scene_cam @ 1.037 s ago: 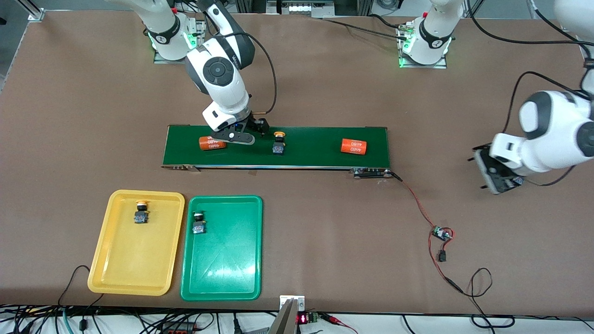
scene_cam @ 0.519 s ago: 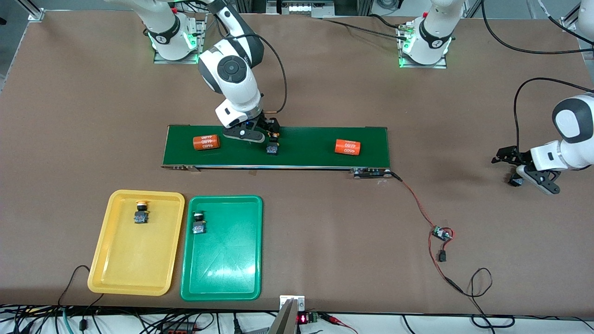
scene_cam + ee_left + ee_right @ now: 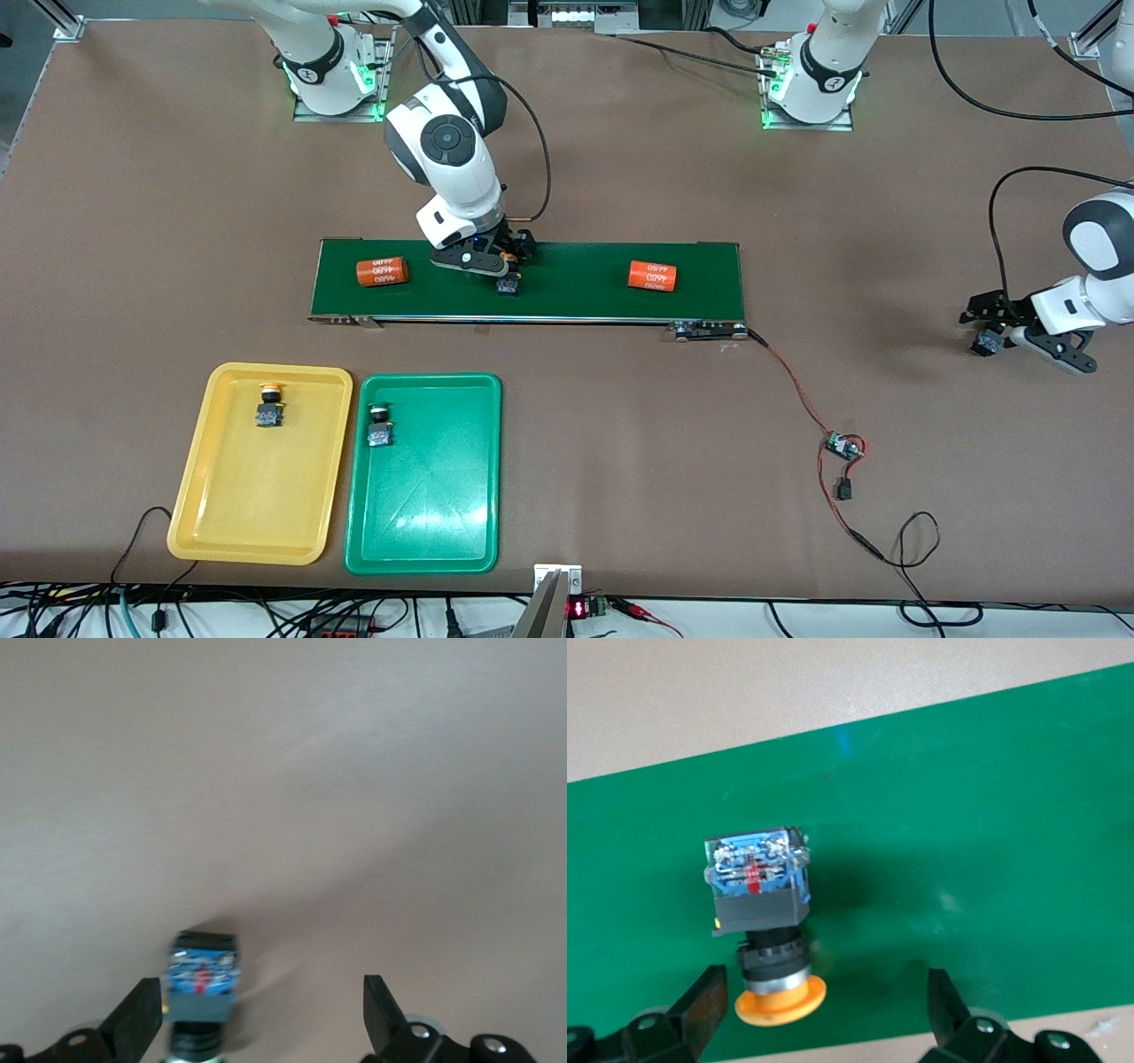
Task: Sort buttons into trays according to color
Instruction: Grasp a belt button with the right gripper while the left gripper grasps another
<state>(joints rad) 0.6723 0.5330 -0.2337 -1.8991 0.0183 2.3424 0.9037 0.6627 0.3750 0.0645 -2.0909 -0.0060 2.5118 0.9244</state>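
Overhead first: right gripper (image 3: 507, 268) is down on the dark green conveyor belt (image 3: 576, 301), mid-table toward the robots' edge, with a yellow-capped button (image 3: 508, 283) at its fingers. Two orange cylinders with white print lie on the belt, one (image 3: 381, 270) toward the right arm's end, one (image 3: 652, 276) toward the left arm's end. Yellow tray (image 3: 204, 496) and green tray (image 3: 461, 532) sit side by side near the front-camera edge, toward the right arm's end. Yellow tray holds a yellow-capped button (image 3: 268, 406); green tray holds a dark-capped button (image 3: 380, 427). Left gripper (image 3: 1010, 330) hangs over bare tabletop by the left arm's end edge, a small dark button (image 3: 983, 343) at it.

Left wrist view: left gripper (image 3: 262, 1020) has its jaws spread wide; a button (image 3: 203, 974) with a blue-topped body sits against one finger (image 3: 135, 1020), cap hidden, contact unclear.

Right wrist view: right gripper (image 3: 826, 1010) has jaws wide apart, straddling the yellow-capped button (image 3: 764, 921) lying on its side on the belt (image 3: 992, 842), not pinched.
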